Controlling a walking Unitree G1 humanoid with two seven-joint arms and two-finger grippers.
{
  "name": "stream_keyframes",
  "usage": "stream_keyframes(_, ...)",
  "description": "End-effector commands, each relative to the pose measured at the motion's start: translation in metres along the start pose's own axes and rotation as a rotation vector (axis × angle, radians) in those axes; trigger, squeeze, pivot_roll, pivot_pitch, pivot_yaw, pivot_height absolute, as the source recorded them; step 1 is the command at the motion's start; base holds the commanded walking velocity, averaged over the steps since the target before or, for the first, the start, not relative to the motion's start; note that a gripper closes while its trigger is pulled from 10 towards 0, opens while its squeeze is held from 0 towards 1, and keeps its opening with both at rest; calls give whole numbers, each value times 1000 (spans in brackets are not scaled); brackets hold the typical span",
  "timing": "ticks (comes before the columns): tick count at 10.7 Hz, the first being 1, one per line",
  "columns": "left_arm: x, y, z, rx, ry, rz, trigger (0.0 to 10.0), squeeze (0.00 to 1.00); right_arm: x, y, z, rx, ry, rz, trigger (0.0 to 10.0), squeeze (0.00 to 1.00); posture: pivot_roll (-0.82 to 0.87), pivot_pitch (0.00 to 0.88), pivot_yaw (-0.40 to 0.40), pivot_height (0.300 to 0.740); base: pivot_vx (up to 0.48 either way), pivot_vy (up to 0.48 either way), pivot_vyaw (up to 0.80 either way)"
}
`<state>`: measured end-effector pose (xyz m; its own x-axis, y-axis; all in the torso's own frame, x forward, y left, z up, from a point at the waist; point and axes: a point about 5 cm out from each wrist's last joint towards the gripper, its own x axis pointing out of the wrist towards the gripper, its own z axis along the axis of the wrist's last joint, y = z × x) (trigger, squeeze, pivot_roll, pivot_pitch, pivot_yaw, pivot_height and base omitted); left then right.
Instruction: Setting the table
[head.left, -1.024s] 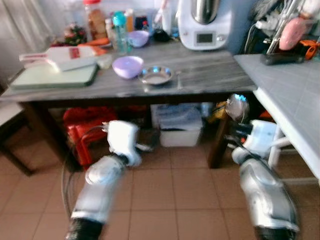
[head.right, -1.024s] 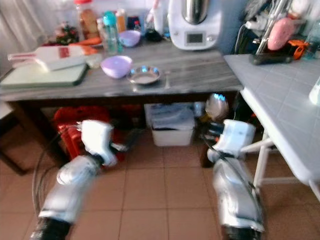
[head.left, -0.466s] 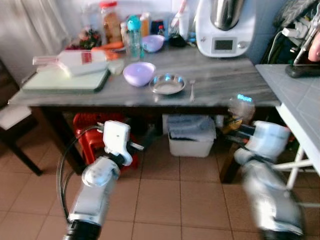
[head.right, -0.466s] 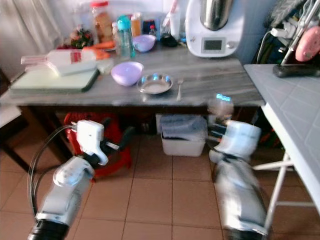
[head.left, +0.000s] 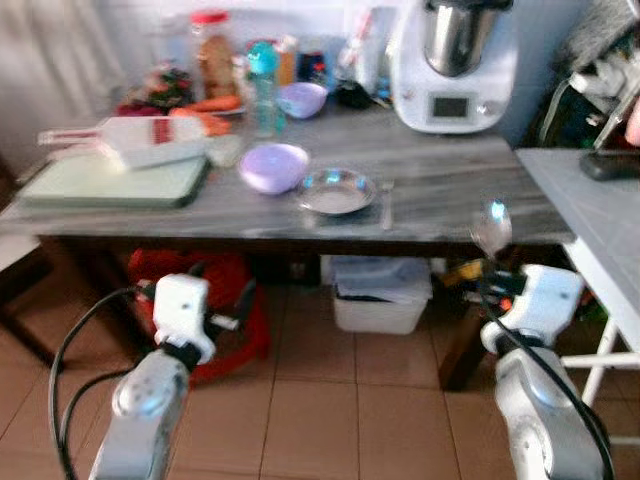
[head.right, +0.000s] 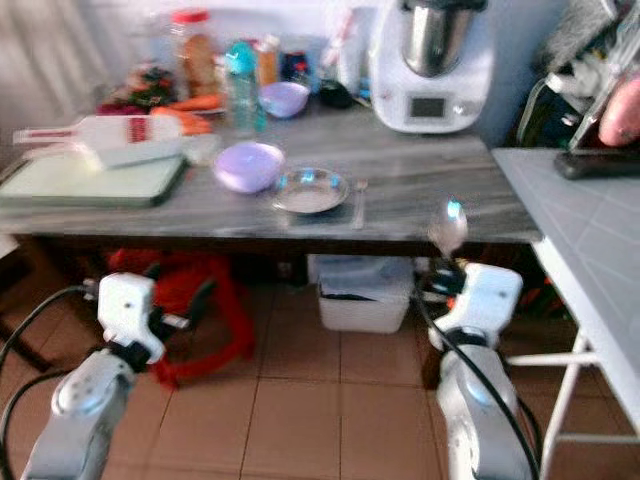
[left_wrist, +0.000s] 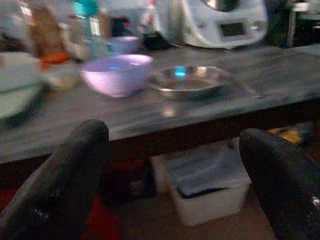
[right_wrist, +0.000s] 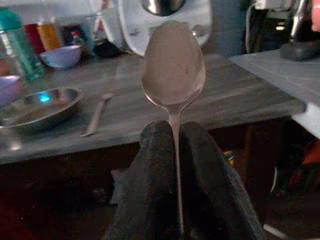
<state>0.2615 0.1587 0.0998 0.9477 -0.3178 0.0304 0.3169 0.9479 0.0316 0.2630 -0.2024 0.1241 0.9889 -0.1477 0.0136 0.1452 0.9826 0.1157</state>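
Underfoot, terracotta floor tiles (head.left: 320, 400) fill the lower part of the head views, with both silver arms rising from the bottom edge. The left gripper (left_wrist: 170, 165) hangs at lower left, in front of the table edge, its fingers (left_wrist: 60, 185) spread wide and grasping nothing. The right gripper (right_wrist: 172, 150) sits at lower right, pinched tight on the handle of a spoon (right_wrist: 173, 65) held upright, bowl uppermost, in front of the table's front edge.

Beneath the table, mid-frame, stand a red stool (head.left: 225, 290) on the left and a white bin (head.left: 385, 295) toward the centre. A grey counter (head.left: 600, 210) runs down the right edge.

The grey marbled table (head.left: 440, 190) crosses the middle of the frame. Near its front a steel dish (head.left: 337, 190) lies just beside a lilac bowl (head.left: 273, 166), with a fork (right_wrist: 97, 115) to the dish's right. The right wrist view makes that fork plain, where the head views leave it a faint streak; the left wrist view looks between its own fingers at bowl and dish from table height.

At left lies a green board (head.left: 110, 182) bearing a white slicer (head.left: 135, 140). Farther back, along the top of the frame, stand a teal bottle (head.left: 262, 85), a jar (head.left: 213, 50), a second small bowl (head.left: 301, 98) and a white kitchen machine (head.left: 455, 60). The head views are somewhat blurred.
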Motion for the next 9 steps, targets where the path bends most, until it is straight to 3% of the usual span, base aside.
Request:
stream_keyframes(1,-3,0,1,21,10,-8,10000,0,1,2,9,5,-35,-6,10000,0,2,0,33,740,390,0,0)
stream_keyframes(9,5,-7,7,4,0,-40,10000,0,7,6,9,-8,-24,14,10000,0,-2,0,31,740,405,0,0)
